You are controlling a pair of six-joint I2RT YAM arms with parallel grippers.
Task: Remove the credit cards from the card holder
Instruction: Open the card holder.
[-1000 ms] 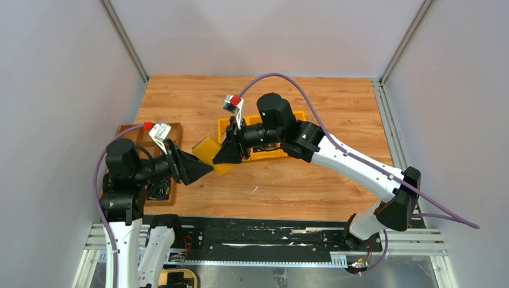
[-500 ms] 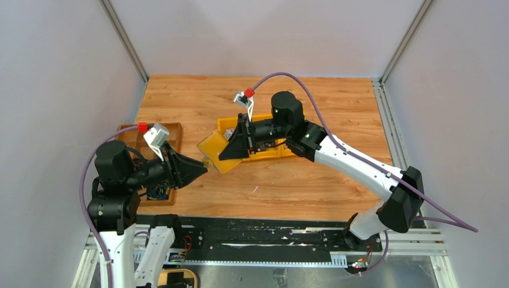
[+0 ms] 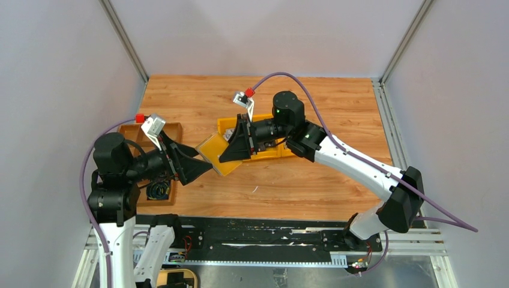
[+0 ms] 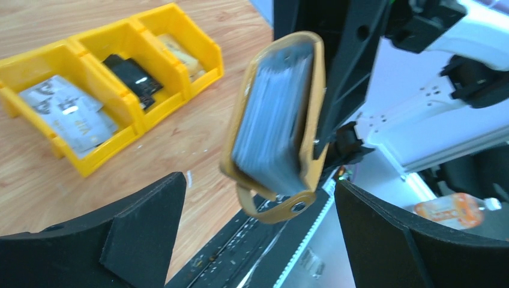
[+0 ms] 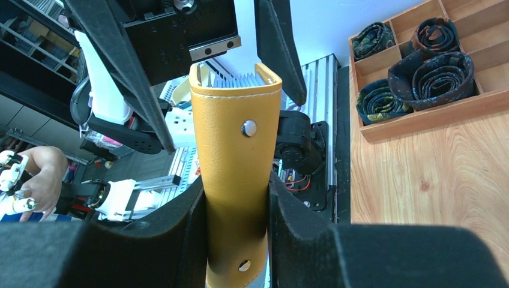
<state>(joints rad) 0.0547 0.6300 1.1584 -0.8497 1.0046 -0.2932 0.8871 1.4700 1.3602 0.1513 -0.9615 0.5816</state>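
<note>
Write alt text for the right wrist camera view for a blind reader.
The right gripper clamps a mustard-yellow card holder, silver snap facing the camera, pale layered edges at its top. Behind it the left gripper stands open, a finger on each side. At right, a wooden tray of rolled ties sits on the table.

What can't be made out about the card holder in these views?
- Left wrist: card holder is blurred; its contents cannot be counted or read.
- Right wrist: its lower end is cut off by the bottom edge, between the right pincer fingers.
- Top: right pincer covers part of it; inside too small.
</note>
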